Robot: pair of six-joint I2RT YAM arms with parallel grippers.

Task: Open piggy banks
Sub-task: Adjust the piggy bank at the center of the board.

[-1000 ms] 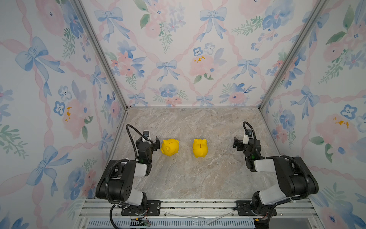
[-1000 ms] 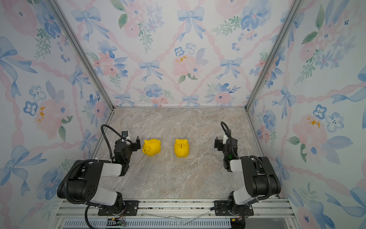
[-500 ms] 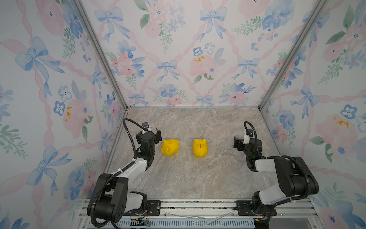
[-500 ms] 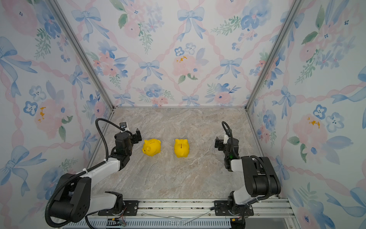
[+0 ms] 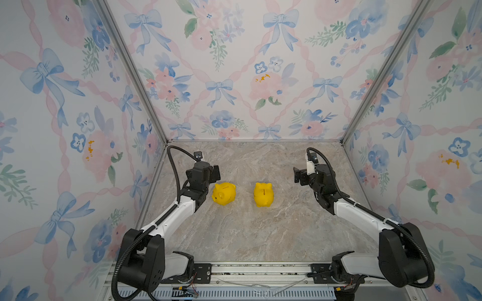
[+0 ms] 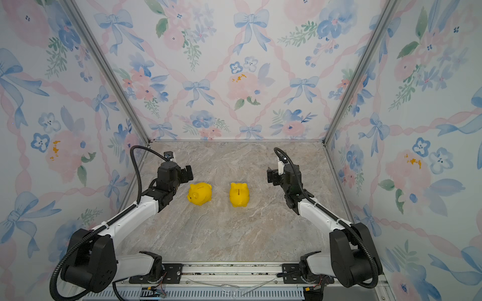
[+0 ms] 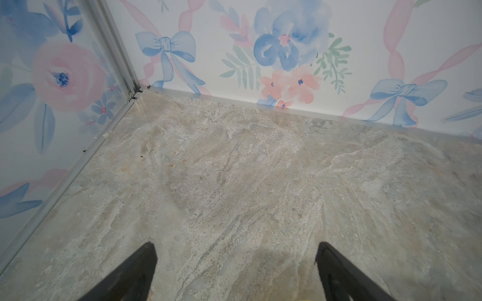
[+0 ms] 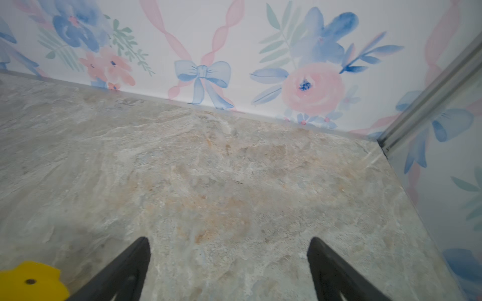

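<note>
**Left arm point(image 5: 167, 221) and right arm point(image 5: 360, 213) unfolded within the last second**

Movement: a second ago both arms sat bunched low by the front rail point(image 5: 260, 268). Now each forearm reaches out over the table toward 12 o'clock. The left one went first and the right followed. Neither piggy bank has shifted.

Clock directions below are as seen in the top views, with 12 o'clock at the back wall.

- Floral walls point(image 5: 234, 78) close the cell at 9, 12 and 3 o'clock.
- Marbled table point(image 5: 247, 234): only the two pigs stand on it.
- Left piggy bank point(image 5: 224, 193) stands upright at 9 o'clock from the table's centre, snout toward about 8 o'clock.
- Right piggy bank point(image 5: 264, 194) stands upright close to the centre, at 3 o'clock of its twin and clear of it. Its ears point toward 12 o'clock and the coin slot point(image 5: 265, 192) faces up.
- Both bellies are hidden, so I cannot tell whether either is opened.
- Left gripper point(image 7: 235, 246): jaws spread wide with bare table between them, holding nothing. In both top views it sits just beside the left piggy bank, at about 10 o'clock of it.
- Right gripper point(image 8: 229, 238): also spread wide and empty, near the right piggy bank at about 2 o'clock and not touching it. A yellow edge of that pig shows in the right wrist view.
</note>
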